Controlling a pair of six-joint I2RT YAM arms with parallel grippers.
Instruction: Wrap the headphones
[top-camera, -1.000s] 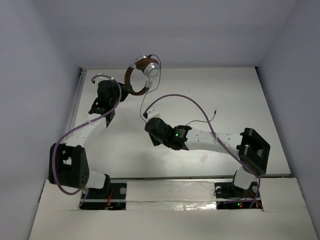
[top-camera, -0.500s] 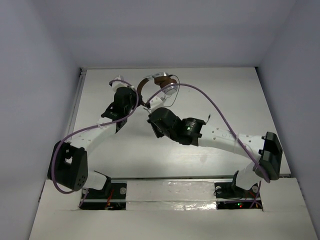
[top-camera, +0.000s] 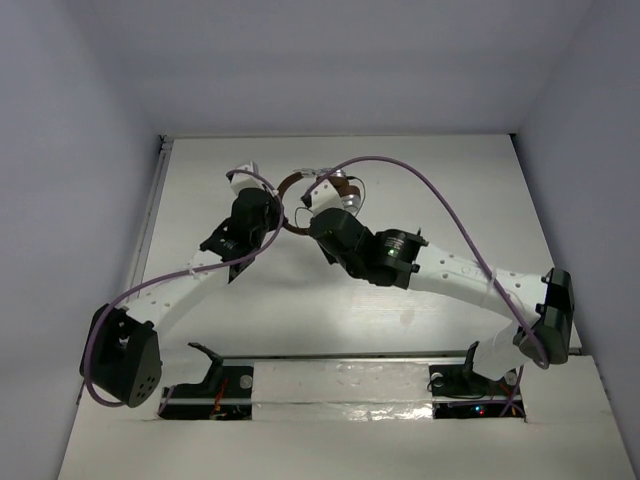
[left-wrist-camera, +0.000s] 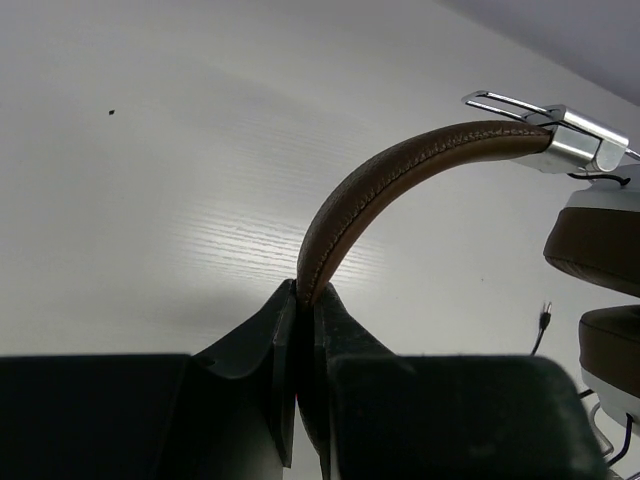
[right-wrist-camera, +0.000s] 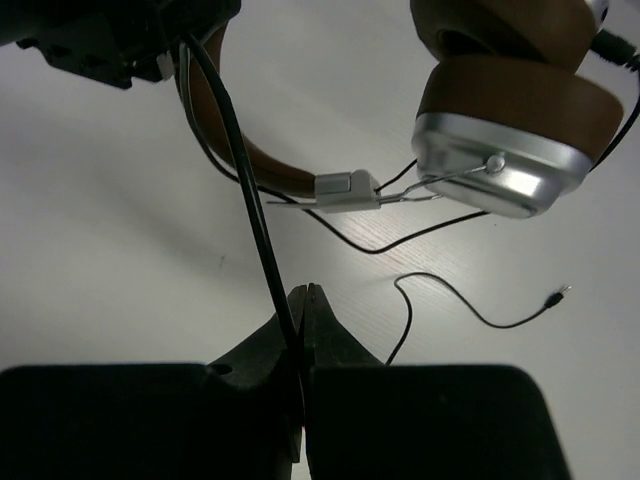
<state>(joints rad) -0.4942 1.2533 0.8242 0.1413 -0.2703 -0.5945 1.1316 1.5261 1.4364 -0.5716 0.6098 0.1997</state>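
Observation:
The headphones (top-camera: 318, 190) are held above the far middle of the table. My left gripper (left-wrist-camera: 306, 290) is shut on the brown headband (left-wrist-camera: 390, 185); it also shows in the top view (top-camera: 272, 214). The brown-padded earcups (left-wrist-camera: 600, 245) hang at the right. In the right wrist view the silver earcup (right-wrist-camera: 515, 150) hangs above the table. My right gripper (right-wrist-camera: 305, 295) is shut on the thin black cord (right-wrist-camera: 245, 190), which runs taut up to the headband. The cord's loose end with its plug (right-wrist-camera: 560, 293) lies on the table. My right gripper (top-camera: 318, 218) sits just below the earcups.
White table (top-camera: 450, 200) with grey walls around it. Purple cables (top-camera: 420, 180) arch along both arms. The left arm (top-camera: 170, 285) reaches from the near left; the right arm (top-camera: 470, 280) stretches across from the near right.
Both grippers have moved toward each other with the headphones lowered toward the table's far middle. The right arm has stretched farther forward, carrying the cord up close under the earcups.

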